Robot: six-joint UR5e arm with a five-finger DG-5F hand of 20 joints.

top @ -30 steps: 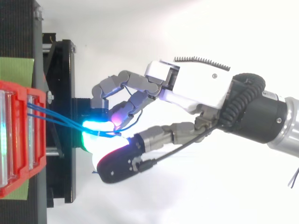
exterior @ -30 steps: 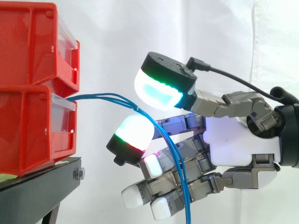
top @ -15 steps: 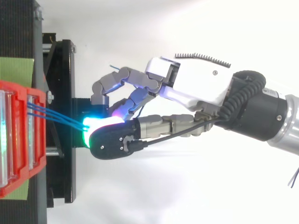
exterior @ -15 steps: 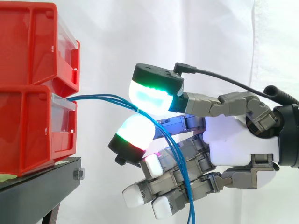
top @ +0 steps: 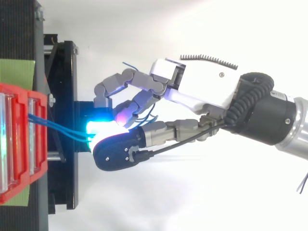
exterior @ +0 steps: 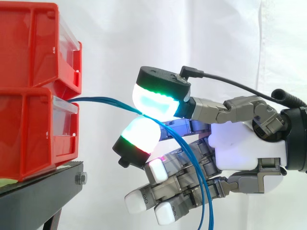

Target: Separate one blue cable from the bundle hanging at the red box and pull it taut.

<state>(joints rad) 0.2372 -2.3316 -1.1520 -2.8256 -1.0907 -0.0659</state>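
Since a second earlier, the upper glowing pad of the hand (exterior: 242, 143) had come down onto the lower one. The red bins (exterior: 29, 96) stood on a black stand (exterior: 43, 189). The fingers (exterior: 158, 98) pinched the blue cables (exterior: 103, 100), which ran from the lower bin and hung past the palm.

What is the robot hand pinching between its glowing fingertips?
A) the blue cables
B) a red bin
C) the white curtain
A: in the side view the hand has two glowing pads meeting on the blue cables that run out from the red bins.
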